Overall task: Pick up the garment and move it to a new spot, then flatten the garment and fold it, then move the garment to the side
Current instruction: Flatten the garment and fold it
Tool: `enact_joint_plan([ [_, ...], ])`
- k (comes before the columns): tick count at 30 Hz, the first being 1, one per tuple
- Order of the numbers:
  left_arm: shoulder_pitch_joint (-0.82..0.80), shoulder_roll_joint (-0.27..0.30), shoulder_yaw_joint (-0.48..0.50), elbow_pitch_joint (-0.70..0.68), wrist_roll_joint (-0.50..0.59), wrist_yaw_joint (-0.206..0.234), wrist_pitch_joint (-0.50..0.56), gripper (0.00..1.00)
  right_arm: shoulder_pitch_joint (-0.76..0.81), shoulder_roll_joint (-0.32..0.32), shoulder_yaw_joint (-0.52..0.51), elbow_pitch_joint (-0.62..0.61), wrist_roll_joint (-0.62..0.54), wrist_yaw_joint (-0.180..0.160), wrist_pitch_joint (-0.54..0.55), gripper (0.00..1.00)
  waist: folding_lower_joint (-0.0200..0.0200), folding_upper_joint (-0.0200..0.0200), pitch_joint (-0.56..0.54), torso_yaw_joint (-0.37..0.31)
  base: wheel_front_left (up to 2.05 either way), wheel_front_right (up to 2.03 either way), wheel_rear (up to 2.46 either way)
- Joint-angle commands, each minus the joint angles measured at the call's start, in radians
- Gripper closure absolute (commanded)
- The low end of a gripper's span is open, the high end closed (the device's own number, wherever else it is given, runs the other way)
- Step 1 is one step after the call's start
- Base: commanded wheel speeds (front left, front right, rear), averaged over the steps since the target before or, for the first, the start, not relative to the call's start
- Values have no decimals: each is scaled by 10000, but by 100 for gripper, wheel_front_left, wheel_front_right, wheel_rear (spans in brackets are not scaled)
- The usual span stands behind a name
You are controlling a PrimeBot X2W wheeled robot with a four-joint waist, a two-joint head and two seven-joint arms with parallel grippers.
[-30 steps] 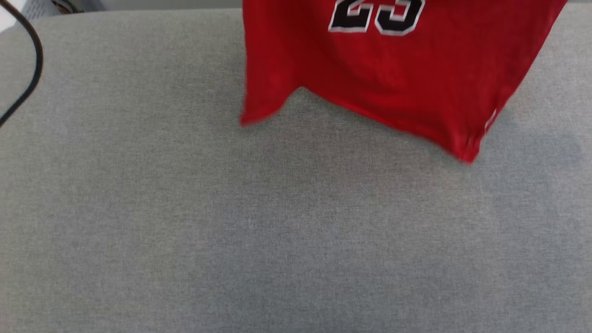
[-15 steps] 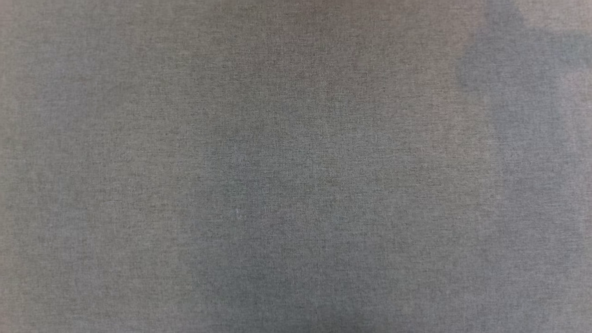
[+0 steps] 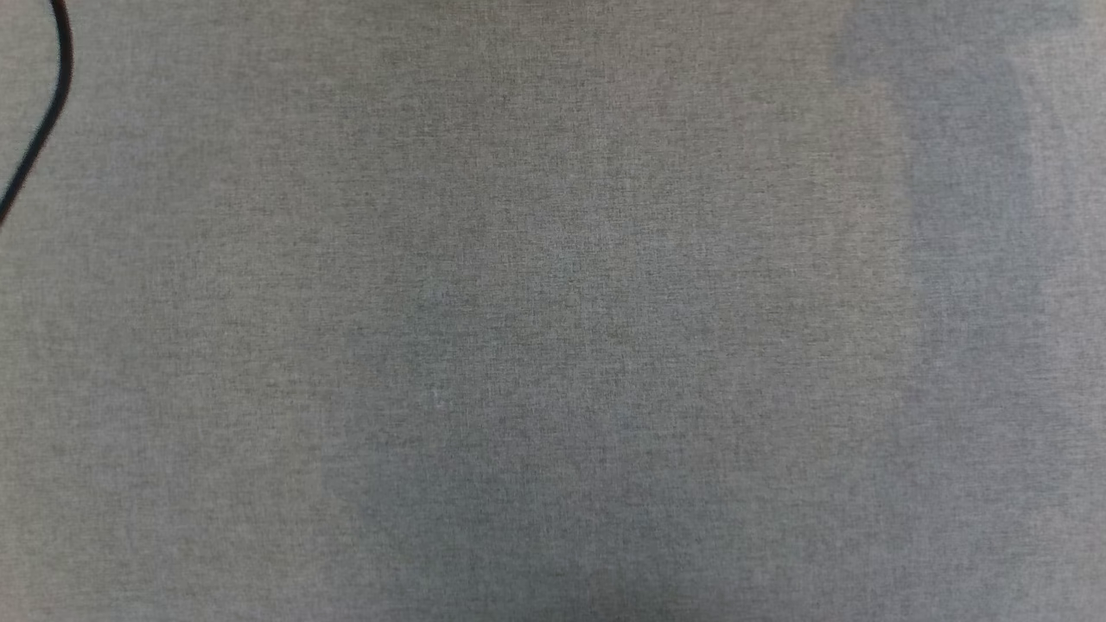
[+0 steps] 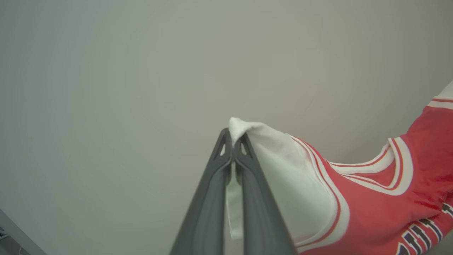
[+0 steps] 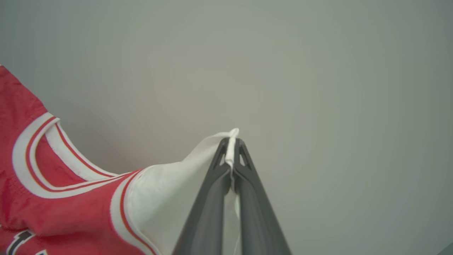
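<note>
The garment (image 4: 371,209) is a red jersey with white sleeves, striped trim and black lettering, hanging in the air. In the left wrist view my left gripper (image 4: 231,140) is shut on the white sleeve cloth, and the jersey drapes off to the right. In the right wrist view my right gripper (image 5: 231,143) is shut on the other white sleeve (image 5: 170,198), with the red body (image 5: 53,216) stretching to the left. Both wrist views have a plain pale wall behind the jersey.
The head view looks down on a grey fabric-covered table (image 3: 553,328) with soft shadows across it. A black cable (image 3: 47,112) curves through the upper left corner.
One second ago the red jersey hung at the top of the head view; since then it has left that view. The black cable was gone half a second ago and is back at the left.
</note>
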Motion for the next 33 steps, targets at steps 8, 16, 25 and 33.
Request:
enact_joint_plan([
  [8,2658,379,-156,-531,-560,-28,-370,100,2140,448,687,203,1102,-9,-682,100,-2,0,-1113,-53,0,0,0],
  [16,6033,827,747,-1976,-760,106,-393,100,4815,242,1606,-606,1918,-9,-861,100,-2,0,-2410,23,0,0,0],
  [25,10704,1441,2049,-4123,-917,870,-395,100,8102,-493,1973,-2204,2502,-9,-880,100,-2,0,-3585,75,0,0,0],
  [33,14358,1693,3073,-5300,-995,1394,-395,100,11212,-1367,1820,-3346,2910,-9,-882,100,-2,0,-4495,170,0,0,0],
])
